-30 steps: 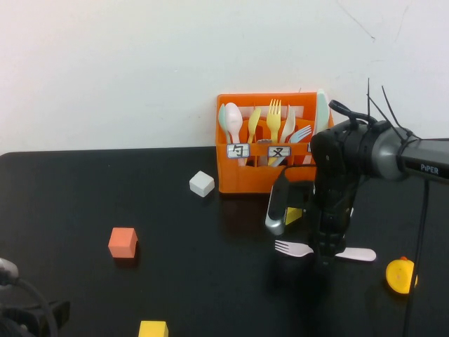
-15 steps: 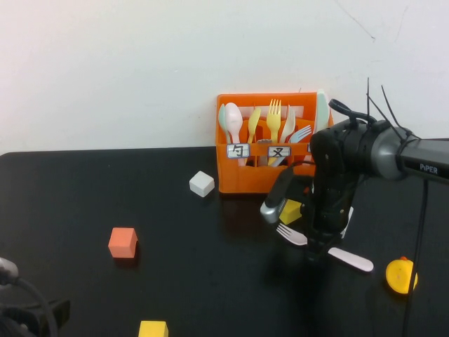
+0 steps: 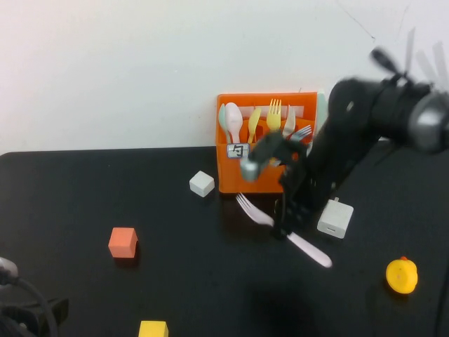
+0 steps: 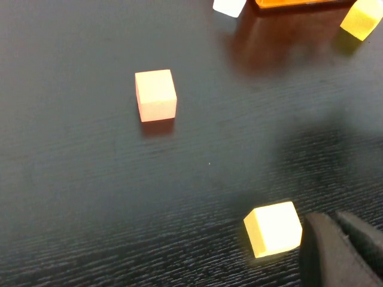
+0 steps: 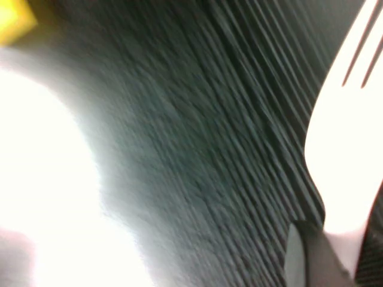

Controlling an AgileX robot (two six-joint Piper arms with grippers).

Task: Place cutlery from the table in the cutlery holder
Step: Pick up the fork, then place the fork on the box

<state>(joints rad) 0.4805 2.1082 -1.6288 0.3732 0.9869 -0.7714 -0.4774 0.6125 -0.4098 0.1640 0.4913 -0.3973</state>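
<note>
My right gripper (image 3: 284, 228) is shut on the pale pink fork (image 3: 256, 213) and holds it tilted above the black table (image 3: 84, 189), just in front of the orange cutlery holder (image 3: 233, 177). The tines point left and the handle sticks out to the lower right. In the right wrist view the fork (image 5: 344, 143) is clamped against a finger (image 5: 302, 260). A pale pink spoon (image 3: 233, 119) stands in the holder's left compartment. My left gripper (image 4: 336, 218) is shut and empty, raised at the near left, beside a yellow cube (image 4: 272, 229).
A white cube (image 3: 202, 183), an orange cube (image 3: 123, 242) and a yellow cube (image 3: 153, 328) lie on the left half. A white charger block (image 3: 335, 219) and a yellow duck (image 3: 402, 275) lie to the right. The holder holds several other utensils.
My right arm has lifted the pink fork off the table and swung it left and back toward the holder. The white block it hid now shows. The left arm has not moved.
</note>
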